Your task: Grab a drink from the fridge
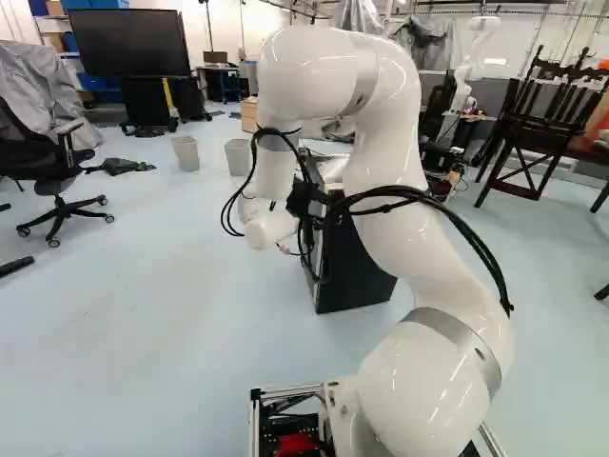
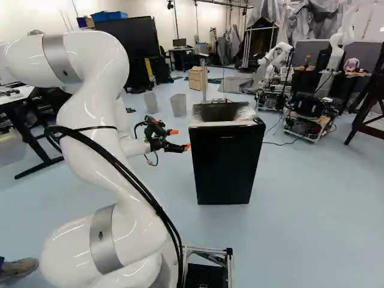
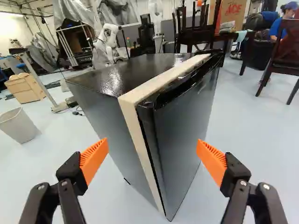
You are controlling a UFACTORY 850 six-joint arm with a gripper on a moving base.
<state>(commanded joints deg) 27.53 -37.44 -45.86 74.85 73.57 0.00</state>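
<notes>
Right base view: gripper [image 2: 180,139], black, near the upper front of a black mini fridge [image 2: 223,114] and beside it; fridge door [image 2: 225,171] closed, bearing a small pale mark too small to read. Beyond the gripper, two waste bins [image 2: 178,105]; farther off, another robot [image 2: 279,60].

Left base view: gripper largely hidden by the arm [image 1: 385,162]; mini fridge partly visible behind it. Well apart from the gripper, a black swivel office chair [image 1: 43,164] and a large dark display screen [image 1: 130,43].

Wrist view: two fingers, orange ribbed pads [image 3: 95,161], spread wide. Ahead of them, the mini fridge, one upright corner between the fingers, with a cream strip [image 3: 140,140] along the door's edge. Far beyond, a cardboard box [image 3: 237,13] with red lettering, near dark wooden chairs [image 3: 194,30].
</notes>
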